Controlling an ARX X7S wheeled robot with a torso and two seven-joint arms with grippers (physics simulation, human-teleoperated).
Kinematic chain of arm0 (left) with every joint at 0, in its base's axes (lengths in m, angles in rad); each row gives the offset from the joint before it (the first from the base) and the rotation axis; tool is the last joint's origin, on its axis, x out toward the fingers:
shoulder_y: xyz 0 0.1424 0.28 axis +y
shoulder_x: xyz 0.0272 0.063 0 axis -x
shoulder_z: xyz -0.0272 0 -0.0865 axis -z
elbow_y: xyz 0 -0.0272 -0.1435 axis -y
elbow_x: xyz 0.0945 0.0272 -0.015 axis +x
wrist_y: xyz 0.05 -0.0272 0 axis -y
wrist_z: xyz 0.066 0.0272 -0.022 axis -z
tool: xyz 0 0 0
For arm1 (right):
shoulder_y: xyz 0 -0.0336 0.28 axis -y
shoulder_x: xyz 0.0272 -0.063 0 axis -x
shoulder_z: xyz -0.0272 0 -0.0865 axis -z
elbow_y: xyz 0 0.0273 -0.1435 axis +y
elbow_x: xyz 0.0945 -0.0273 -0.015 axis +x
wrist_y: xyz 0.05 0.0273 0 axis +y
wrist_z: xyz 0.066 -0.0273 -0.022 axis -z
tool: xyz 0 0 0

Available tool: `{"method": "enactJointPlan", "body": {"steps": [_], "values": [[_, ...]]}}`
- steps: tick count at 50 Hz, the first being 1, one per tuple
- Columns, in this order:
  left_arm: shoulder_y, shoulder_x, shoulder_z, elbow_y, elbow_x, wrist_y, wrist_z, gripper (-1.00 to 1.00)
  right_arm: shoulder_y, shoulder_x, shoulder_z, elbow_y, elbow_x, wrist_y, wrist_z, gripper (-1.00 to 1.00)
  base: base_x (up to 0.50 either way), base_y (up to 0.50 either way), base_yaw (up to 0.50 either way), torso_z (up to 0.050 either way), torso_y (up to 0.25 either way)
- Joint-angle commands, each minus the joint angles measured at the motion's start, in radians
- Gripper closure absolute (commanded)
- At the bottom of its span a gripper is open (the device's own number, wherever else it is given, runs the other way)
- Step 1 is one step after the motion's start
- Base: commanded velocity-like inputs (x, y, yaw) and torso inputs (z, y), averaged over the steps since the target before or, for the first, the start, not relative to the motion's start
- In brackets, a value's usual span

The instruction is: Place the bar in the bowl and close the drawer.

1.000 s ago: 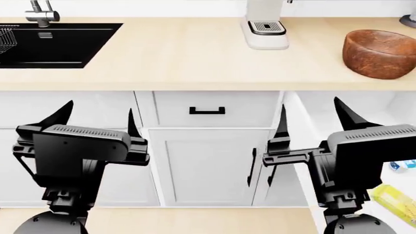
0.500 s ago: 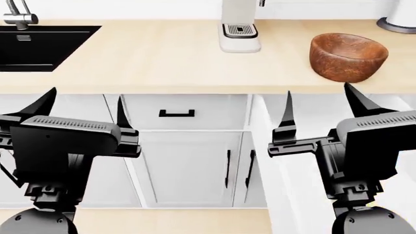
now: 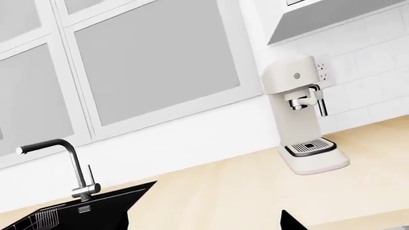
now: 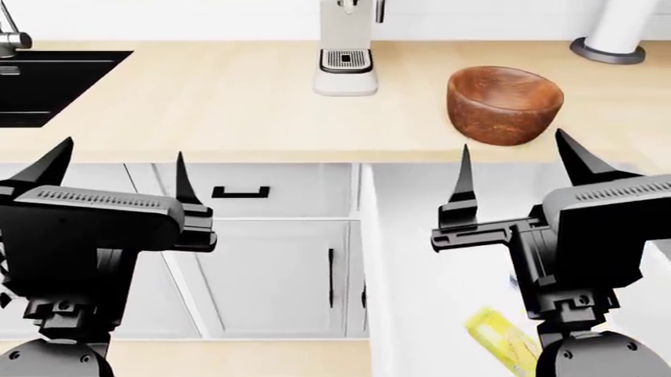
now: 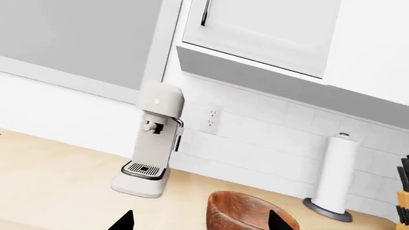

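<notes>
Both grippers [image 4: 113, 177] [image 4: 519, 169] open, raised

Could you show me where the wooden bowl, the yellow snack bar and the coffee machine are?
bowl [image 4: 504, 106], head view, on its outer front wall.
bar [image 4: 499, 338], head view, middle of the yellow wrapper, inside the open drawer.
coffee machine [image 4: 345, 59], head view, on its drip tray.

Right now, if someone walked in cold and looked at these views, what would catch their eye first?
Probably the left gripper and right gripper, both open and empty, looming black in the foreground of the head view. Behind them, the bowl stands out dark reddish-brown on the pale counter, right of the cream coffee machine. Low at right, the yellow bar lies inside the open white drawer.
</notes>
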State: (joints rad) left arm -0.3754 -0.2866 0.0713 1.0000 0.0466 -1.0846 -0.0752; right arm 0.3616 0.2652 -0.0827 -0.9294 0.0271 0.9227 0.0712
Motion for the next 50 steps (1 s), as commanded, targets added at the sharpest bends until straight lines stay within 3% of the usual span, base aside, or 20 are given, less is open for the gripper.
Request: {"method": "enactJointPlan", "body": {"steps": [1,20,33,40,50], "values": [[-0.009,-0.011,0.002,0.01,0.004,-0.017,-0.003,-1.0,0.014,-0.001,-0.013,0.012,0.003,0.0,0.005,-1.0,0.0,-0.32,0.0,0.05,0.0],[-0.018,-0.031,0.009,0.018,0.006,-0.028,0.001,-1.0,0.02,0.005,-0.008,-0.004,0.014,0.018,0.009,-1.0,0.0,-0.32,0.0,0.05,0.0],[-0.234,-0.053,0.061,-0.133,-0.025,-0.028,0.057,-1.0,0.23,0.002,-0.07,0.104,0.031,0.088,-0.021,-1.0,0.0,-0.31,0.0,0.05,0.0],[-0.28,-0.048,0.05,-0.259,-0.04,0.048,0.068,-1.0,0.299,-0.004,-0.087,0.189,0.04,0.073,-0.035,-1.0,0.0,-0.22,0.0,0.05,0.0],[-0.346,-0.054,0.061,-0.309,-0.042,0.05,0.076,-1.0,0.357,-0.014,-0.108,0.255,0.045,0.061,-0.041,-1.0,0.0,-0.03,0.0,0.05,0.0]]}}
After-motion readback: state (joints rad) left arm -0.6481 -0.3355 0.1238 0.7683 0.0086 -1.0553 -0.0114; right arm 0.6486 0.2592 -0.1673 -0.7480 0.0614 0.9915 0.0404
